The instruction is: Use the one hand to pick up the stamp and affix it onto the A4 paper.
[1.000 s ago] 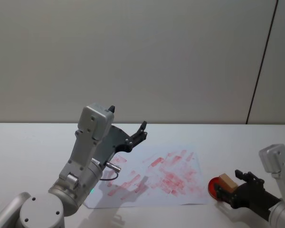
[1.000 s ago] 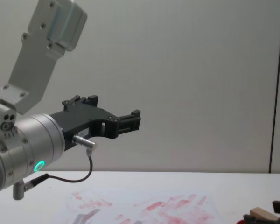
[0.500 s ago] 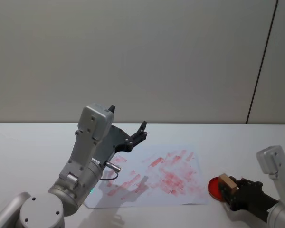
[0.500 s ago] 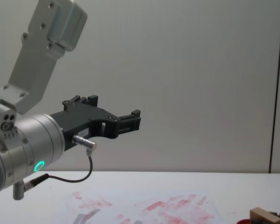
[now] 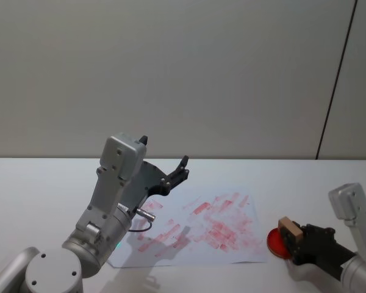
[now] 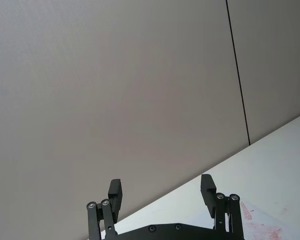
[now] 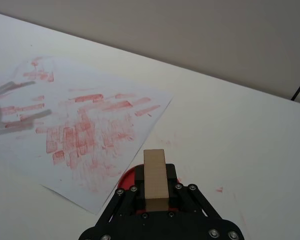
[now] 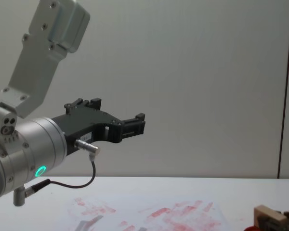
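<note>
Stamp (image 7: 155,179): pale wooden block, clamped between the two black fingers of the right pincer (image 5: 294,241); its body juts out past the fingertips and leans in the head view
Stamp position: over the red pad (image 5: 273,243), at the near right of the table (image 5: 36,183); whether its face touches the pad cannot be told
Right pincer: closed on the stamp, one finger on each long side, low over the table
Red pad: round, lying on the table just beside the near right corner of the A4 paper (image 5: 201,232); partly hidden by the stamp and the pincer
A4 paper: white sheet lying flat on the table, covered with red rectangular marks and smears; apart from the stamp
Left pincer (image 6: 161,192): raised well above the table over the left part of the paper, fingers spread wide with nothing between them, pointing toward the wall
Left arm: silver, with a lit green ring and a black cable looping beneath it
Table: white
</note>
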Controlling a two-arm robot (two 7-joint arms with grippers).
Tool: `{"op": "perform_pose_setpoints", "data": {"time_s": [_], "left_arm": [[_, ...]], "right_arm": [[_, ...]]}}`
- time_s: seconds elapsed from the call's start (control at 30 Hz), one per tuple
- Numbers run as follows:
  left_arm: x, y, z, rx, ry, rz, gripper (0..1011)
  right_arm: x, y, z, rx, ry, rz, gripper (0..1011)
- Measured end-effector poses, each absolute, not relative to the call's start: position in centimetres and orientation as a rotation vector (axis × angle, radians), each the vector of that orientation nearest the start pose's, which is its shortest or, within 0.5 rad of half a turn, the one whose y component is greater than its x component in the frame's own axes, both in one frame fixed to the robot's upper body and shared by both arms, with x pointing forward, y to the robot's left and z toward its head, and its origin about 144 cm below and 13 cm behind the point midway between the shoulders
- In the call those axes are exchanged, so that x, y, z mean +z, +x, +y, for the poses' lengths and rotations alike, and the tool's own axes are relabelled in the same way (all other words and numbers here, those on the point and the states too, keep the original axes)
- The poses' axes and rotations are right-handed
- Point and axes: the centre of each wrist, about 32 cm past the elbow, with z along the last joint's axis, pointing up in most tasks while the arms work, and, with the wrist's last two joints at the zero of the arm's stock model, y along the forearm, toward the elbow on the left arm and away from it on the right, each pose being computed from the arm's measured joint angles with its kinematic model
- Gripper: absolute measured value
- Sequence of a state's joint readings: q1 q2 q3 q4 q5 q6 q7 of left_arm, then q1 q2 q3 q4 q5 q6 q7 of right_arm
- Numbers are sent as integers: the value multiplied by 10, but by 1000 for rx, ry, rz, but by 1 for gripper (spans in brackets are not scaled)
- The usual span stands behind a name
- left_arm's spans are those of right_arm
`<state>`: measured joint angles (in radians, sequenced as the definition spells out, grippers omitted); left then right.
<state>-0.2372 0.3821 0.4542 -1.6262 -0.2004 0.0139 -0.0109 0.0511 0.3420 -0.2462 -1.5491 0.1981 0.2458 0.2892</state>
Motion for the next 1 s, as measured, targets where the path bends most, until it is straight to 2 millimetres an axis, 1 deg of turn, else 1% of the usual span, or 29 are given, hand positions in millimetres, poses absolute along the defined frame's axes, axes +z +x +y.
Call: {"op": "perform_pose_setpoints", "data": {"time_s": [0.2,0.57,1.0], "left_arm": [[1204,492,198,1124,61,-268,1002],[1204,492,198,1124,61,-268,1003],[1204,492,198,1124,61,-268,1002]], "right_arm": [[1146,466,-250,-1045,-305,92,218],[1155,474,-230,-973,-269,43,218],[1148,478,-214,-900,-287,55,217]]}}
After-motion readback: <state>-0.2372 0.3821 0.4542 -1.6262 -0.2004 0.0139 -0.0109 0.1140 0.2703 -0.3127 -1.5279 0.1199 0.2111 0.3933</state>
